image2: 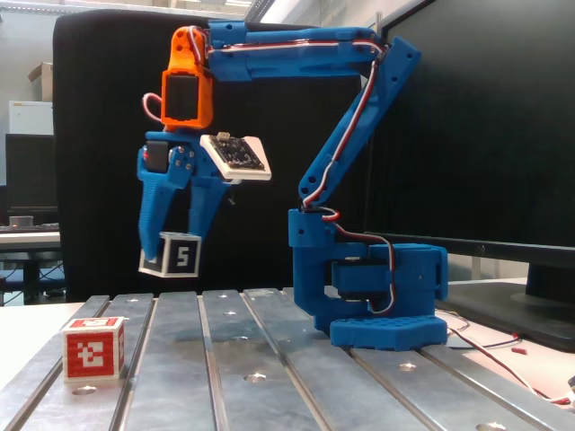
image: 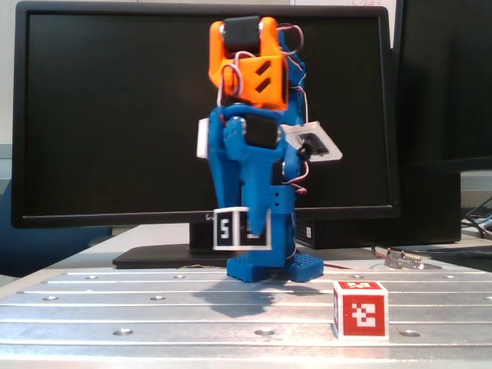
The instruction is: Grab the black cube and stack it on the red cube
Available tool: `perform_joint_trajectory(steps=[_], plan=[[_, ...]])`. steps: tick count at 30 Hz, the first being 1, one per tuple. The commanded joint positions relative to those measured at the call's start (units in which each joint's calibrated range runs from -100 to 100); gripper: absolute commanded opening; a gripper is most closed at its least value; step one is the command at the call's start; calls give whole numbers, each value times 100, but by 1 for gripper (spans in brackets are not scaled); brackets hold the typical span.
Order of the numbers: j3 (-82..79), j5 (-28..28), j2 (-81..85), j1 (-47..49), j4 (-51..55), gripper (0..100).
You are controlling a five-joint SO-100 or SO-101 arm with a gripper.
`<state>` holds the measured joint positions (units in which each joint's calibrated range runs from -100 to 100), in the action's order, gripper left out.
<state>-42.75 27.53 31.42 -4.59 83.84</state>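
Note:
The black cube (image: 241, 229) has white-bordered black faces and a white "5" marker; it hangs in the air above the table, also seen in the other fixed view (image2: 172, 255). My blue gripper (image2: 169, 241) points down and is shut on the black cube, its fingers clamping the cube's sides; in the front fixed view the gripper (image: 242, 223) is partly behind the cube. The red cube (image: 360, 309) with a white blocky marker sits on the metal table, to the right and nearer the camera; in the side fixed view the red cube (image2: 92, 348) is at lower left, below and left of the gripper.
The grooved metal table (image: 154, 307) carries the arm's blue base (image2: 386, 296). A large black monitor (image: 115, 115) stands behind the arm. A small metal part (image: 403, 259) and cables lie at the back right.

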Motion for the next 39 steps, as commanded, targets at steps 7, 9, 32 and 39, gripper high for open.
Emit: perform_joint_trajectory(steps=[7,9,32,39], plan=[[173,20,16,714,-462,17],[146,25,16,773,-488,17],[987,1187,-1437,1629,-402,17],[1530,1198,-1746,1799,-385,17]])
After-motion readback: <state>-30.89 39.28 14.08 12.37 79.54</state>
